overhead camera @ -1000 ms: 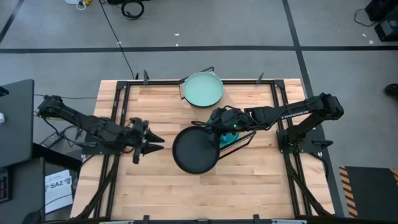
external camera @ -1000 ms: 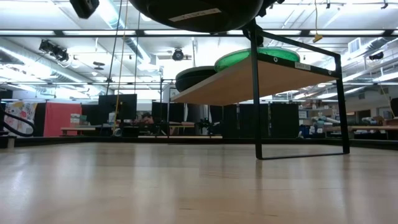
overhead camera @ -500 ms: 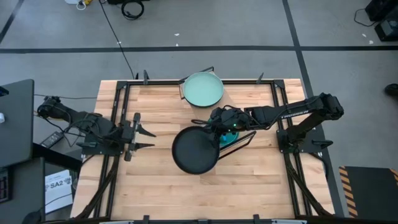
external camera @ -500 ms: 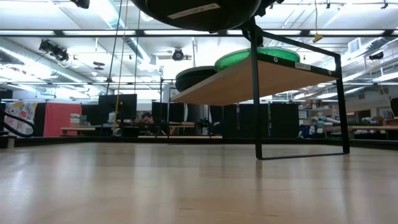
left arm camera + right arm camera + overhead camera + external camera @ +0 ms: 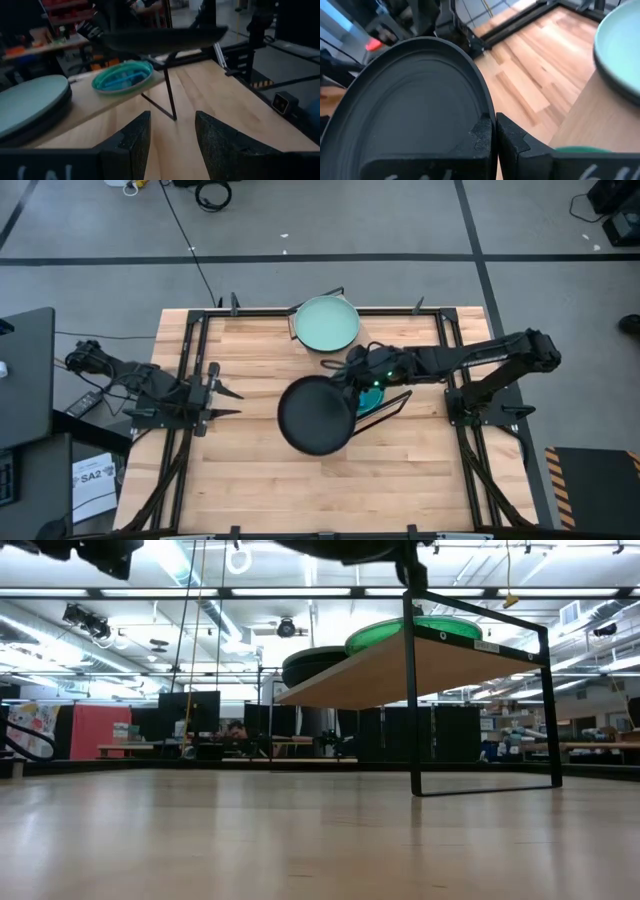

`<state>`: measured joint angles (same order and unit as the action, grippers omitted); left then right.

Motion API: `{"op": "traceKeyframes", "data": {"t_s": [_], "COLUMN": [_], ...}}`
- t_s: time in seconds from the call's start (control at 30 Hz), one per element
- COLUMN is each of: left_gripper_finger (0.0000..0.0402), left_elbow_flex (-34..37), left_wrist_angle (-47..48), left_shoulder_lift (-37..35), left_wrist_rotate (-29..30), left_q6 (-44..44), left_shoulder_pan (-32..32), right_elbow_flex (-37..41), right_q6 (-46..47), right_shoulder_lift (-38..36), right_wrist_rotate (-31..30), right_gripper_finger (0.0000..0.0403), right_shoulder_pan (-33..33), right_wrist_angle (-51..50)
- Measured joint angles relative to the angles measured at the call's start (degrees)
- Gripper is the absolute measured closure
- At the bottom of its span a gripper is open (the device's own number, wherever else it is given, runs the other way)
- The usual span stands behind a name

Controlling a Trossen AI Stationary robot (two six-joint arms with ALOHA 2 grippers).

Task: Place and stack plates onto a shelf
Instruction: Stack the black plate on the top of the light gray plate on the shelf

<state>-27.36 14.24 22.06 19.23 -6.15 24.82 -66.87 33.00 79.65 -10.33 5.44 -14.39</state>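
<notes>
I am holding a plain black plate [image 5: 316,415]; a pale green plate [image 5: 326,324] and a blue-striped teal plate [image 5: 122,81] are sitting on the pale wood shelf [image 5: 95,101].

Grey floor [image 5: 100,240] with dark tape lines; ceiling strip lights [image 5: 300,595]; red partition [image 5: 90,730]; distant desks, monitors.
</notes>
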Motion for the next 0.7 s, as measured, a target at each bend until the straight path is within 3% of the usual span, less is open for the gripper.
{"op": "traceKeyframes", "data": {"t_s": [0.37,0.57,0.7], "left_gripper_finger": [0.0242,0.0242,0.0242], "left_elbow_flex": [13.7,17.8,19.0], "left_wrist_angle": [-12.6,-13.7,-13.5], "left_shoulder_lift": [-9.5,-13.0,-14.6], "left_wrist_rotate": [2.6,3.4,0.9], "left_q6": [-6.7,-7.1,-6.9], "left_shoulder_pan": [-0.9,-6.3,-10.6], "right_elbow_flex": [0.0,0.0,0.0], "right_q6": [-0.1,-0.1,0.0], "right_shoulder_lift": [-5.8,-6.4,-6.1], "right_wrist_rotate": [1.4,3.7,4.5], "right_gripper_finger": [0.0387,0.0387,0.0387], "right_shoulder_pan": [-4.1,-6.7,-7.8], "right_wrist_angle": [0.2,0.1,0.0]}}
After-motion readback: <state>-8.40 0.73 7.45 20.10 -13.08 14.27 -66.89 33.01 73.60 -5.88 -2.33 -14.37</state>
